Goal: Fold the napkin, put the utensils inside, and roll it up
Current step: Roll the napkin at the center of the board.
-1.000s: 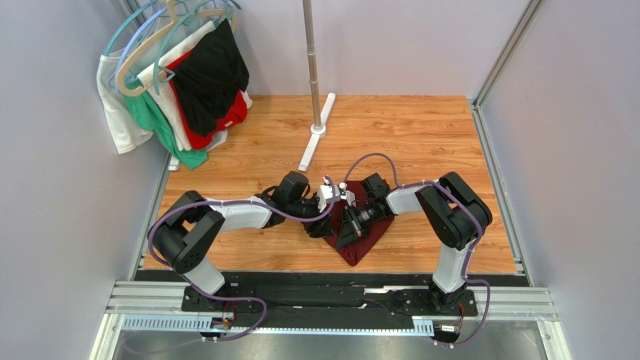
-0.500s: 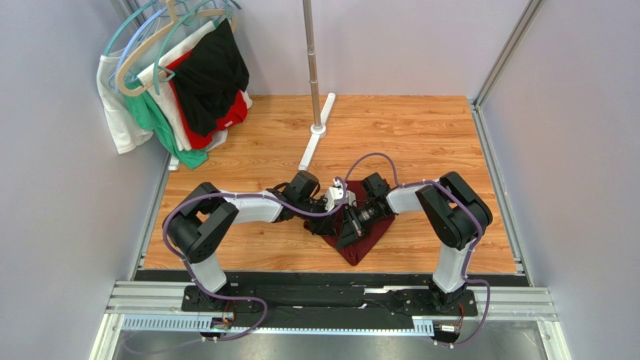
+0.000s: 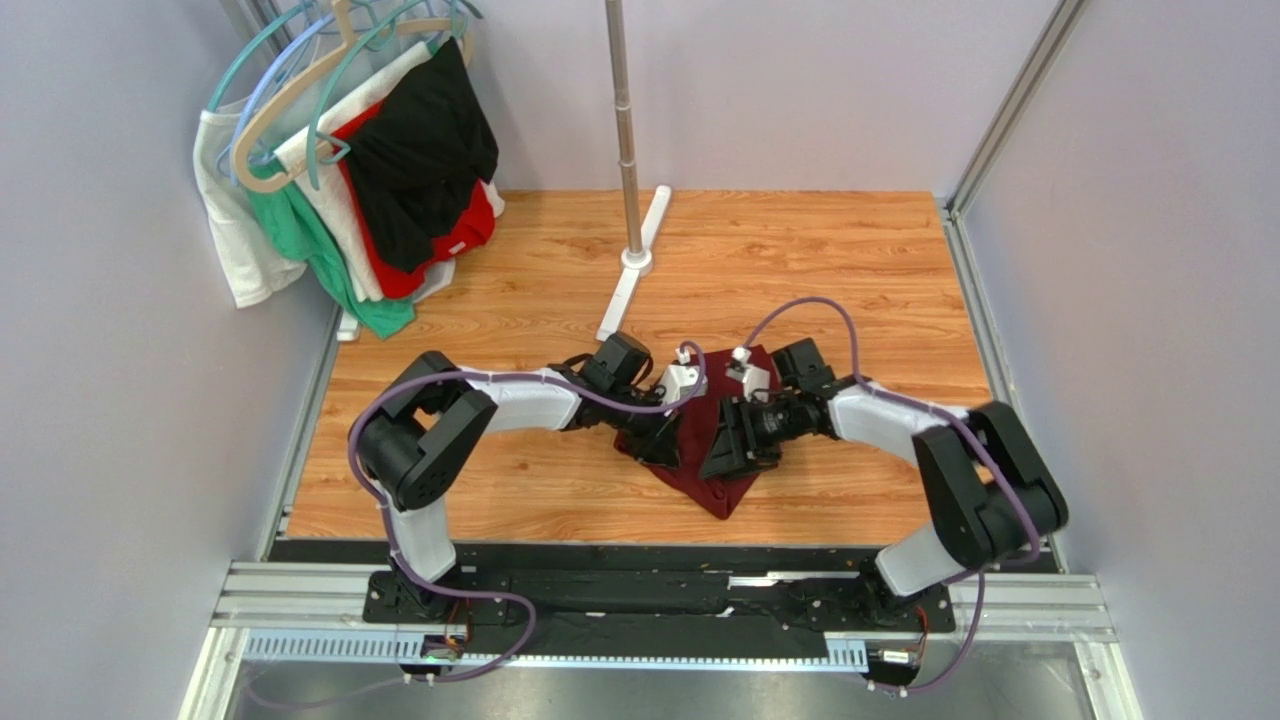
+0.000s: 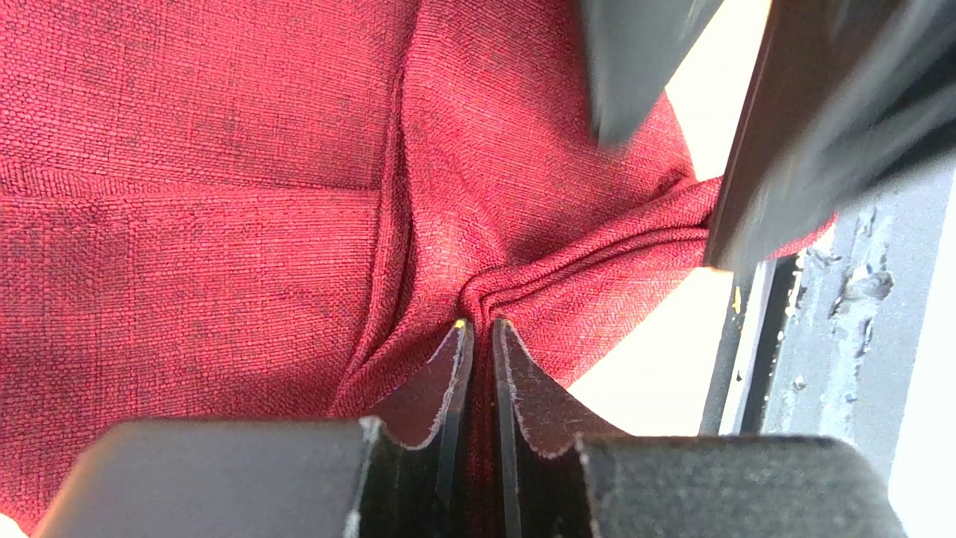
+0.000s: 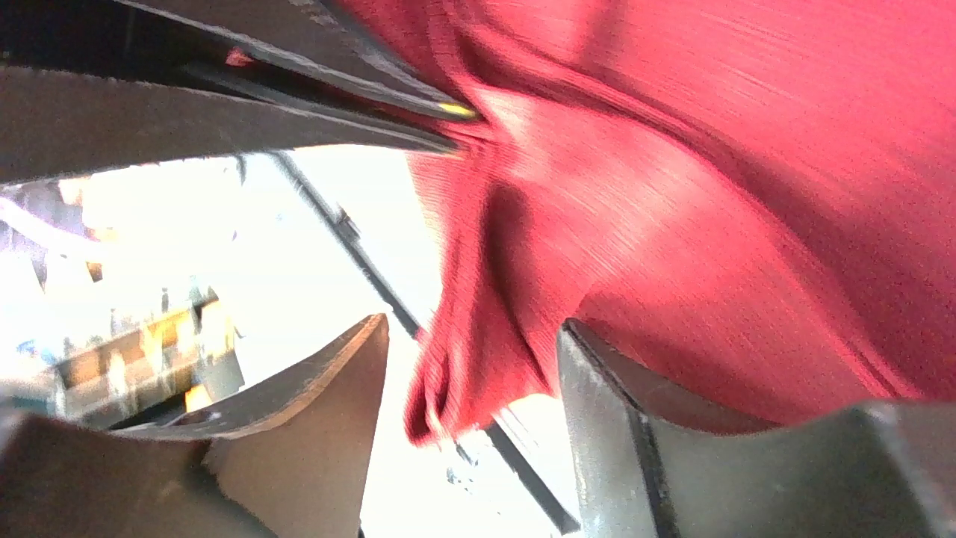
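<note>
The dark maroon napkin (image 3: pixel 718 483) lies bunched on the wooden table between my two grippers. My left gripper (image 4: pixel 479 325) is shut on a raised fold of the napkin (image 4: pixel 224 168), and the cloth puckers at its fingertips. In the top view the left gripper (image 3: pixel 666 438) sits at the napkin's left side. My right gripper (image 3: pixel 732 447) is close beside it. The right gripper (image 5: pixel 471 325) stands open, with a loose corner of the napkin (image 5: pixel 729 202) hanging between its fingers, not gripped. The utensils are out of view.
Garments on hangers (image 3: pixel 361 165) hang at the back left. A metal pole (image 3: pixel 621 105) rises from a white foot (image 3: pixel 631 278) at the back middle. Grey walls close in both sides, and a metal rail (image 3: pixel 661 608) runs along the near edge.
The left gripper has slid right and shut on a fold of the napkin. The right gripper has opened and let the cloth go, and its arm has swung out to the right.
</note>
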Controlling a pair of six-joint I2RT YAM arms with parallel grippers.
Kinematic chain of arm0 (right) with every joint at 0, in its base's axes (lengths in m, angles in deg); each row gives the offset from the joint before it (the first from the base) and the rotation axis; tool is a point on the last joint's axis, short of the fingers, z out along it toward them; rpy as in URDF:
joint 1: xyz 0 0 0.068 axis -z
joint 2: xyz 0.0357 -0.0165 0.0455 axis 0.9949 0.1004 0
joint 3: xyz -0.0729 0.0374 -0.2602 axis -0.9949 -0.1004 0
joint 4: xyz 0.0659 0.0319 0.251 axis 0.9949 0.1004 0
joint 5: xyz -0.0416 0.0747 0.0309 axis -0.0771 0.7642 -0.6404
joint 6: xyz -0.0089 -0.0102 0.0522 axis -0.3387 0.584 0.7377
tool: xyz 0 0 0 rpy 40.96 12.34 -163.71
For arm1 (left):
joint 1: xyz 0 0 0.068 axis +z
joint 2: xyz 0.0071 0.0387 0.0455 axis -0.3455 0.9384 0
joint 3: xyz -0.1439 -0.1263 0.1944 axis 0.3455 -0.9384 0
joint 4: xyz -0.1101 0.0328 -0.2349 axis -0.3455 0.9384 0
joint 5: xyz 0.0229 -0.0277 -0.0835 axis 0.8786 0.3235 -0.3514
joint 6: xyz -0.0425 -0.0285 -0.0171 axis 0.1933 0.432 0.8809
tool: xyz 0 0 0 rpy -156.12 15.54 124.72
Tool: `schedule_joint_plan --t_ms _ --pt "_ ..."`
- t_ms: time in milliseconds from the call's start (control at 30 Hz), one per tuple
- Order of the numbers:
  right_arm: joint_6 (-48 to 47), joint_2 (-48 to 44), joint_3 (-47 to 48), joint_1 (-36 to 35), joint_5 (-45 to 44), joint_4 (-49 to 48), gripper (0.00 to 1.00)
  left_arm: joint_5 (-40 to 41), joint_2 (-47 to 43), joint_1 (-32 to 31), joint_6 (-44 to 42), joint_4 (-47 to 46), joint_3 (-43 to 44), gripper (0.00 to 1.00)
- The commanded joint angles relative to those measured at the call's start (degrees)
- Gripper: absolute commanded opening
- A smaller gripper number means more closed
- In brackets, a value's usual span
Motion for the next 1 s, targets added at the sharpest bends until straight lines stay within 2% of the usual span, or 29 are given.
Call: schedule_joint_plan --t_ms 0,133,167,200,267,300,367,400,467,500,600,633,733,967 --pt "7.4 -12.0 -3.0 3.9 -12.1 6.7 0.62 3.4 3.2 -0.2 0.0 3.0 -0.4 0.16" --pt "13.7 -29.4 -5.1 3.5 -28.3 11.3 0.62 2.7 5.4 0.0 0.3 5.7 1.6 0.16" --pt "14.0 -37.8 -5.0 2.3 -31.5 12.6 0.62 2.3 5.9 0.3 0.6 6.3 2.5 0.16" --pt "14.0 -41.8 -5.0 -1.1 -37.4 12.7 0.61 1.9 7.0 0.4 0.7 7.1 3.0 0.16" --pt "12.2 -50.5 -5.5 -5.9 -42.5 11.6 0.61 0.6 7.9 0.7 0.8 8.5 4.3 0.16" --pt "10.3 -52.4 -5.8 -11.5 -46.6 10.8 0.61 0.4 8.6 0.9 0.7 9.0 4.6 0.16" --pt "8.9 -54.4 -6.7 -17.9 -51.6 8.0 0.61 0.3 8.9 1.1 0.3 10.9 5.8 0.16" --pt "7.3 -53.8 -6.6 -25.0 -55.2 6.6 0.61 0.3 9.2 1.3 0.1 11.7 6.1 0.16" --pt "5.3 -49.6 -5.9 -32.9 -61.2 3.0 0.61 -0.7 9.7 1.8 -0.1 13.5 7.1 0.16" --pt "2.2 -47.4 -5.3 -41.1 -68.2 2.1 0.61 -0.9 10.5 2.3 -0.2 14.2 7.5 0.16" --pt "-2.2 -36.6 -1.7 -49.5 -73.7 -0.9 0.61 -2.0 11.8 2.9 -0.5 16.7 8.8 0.15" --pt "-3.3 -31.5 -0.7 -49.9 -73.5 -1.0 0.61 -2.8 11.9 3.4 -0.7 17.2 9.4 0.15" --pt "-5.6 -25.7 0.8 -50.6 -71.1 -3.1 0.61 -3.4 12.1 3.8 -1.0 19.0 9.8 0.15" --pt "-7.4 -16.0 3.4 -50.6 -69.4 0.1 0.56 -4.7 13.0 4.6 -1.4 21.1 11.2 0.15"
